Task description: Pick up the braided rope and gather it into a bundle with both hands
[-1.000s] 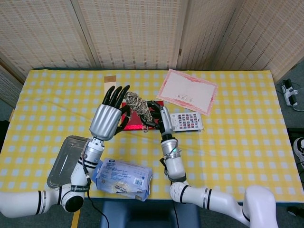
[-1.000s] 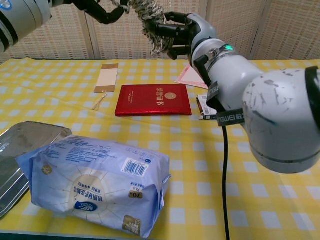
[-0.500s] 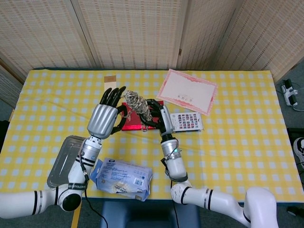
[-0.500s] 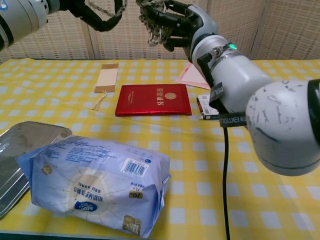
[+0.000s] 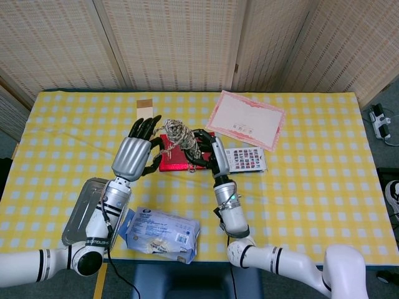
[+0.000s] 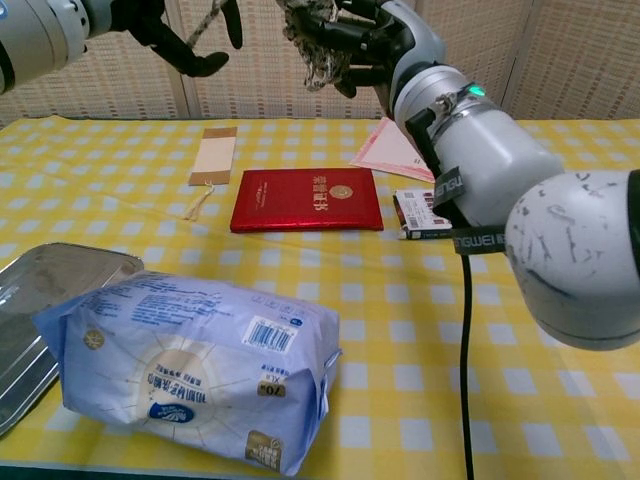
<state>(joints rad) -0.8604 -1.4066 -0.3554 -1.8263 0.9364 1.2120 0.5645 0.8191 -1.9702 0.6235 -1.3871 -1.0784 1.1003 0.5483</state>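
The braided rope [image 5: 179, 136] is a beige and dark wad held in the air over the table's middle; it shows at the top of the chest view as the rope wad [image 6: 316, 42]. My right hand [image 5: 208, 151] grips it from the right, fingers curled round it [image 6: 372, 38]. My left hand [image 5: 134, 156] is a little to the left of the wad, apart from it. A thin loose strand [image 6: 206, 18] runs from the wad to the left hand [image 6: 150, 22], whose fingers stand open by it.
Under the hands a red booklet [image 6: 307, 200] lies flat. A pink sheet [image 5: 245, 119] and a printed card box [image 5: 244, 159] are to the right. A tan tag [image 6: 213, 155], a metal tray [image 5: 87, 208] and a pack of wipes [image 6: 195, 365] lie left and front.
My left hand has drawn away from the wad to the left and lower, leaving a strand stretched between them. The right hand has kept its grip and turned the wad slightly.
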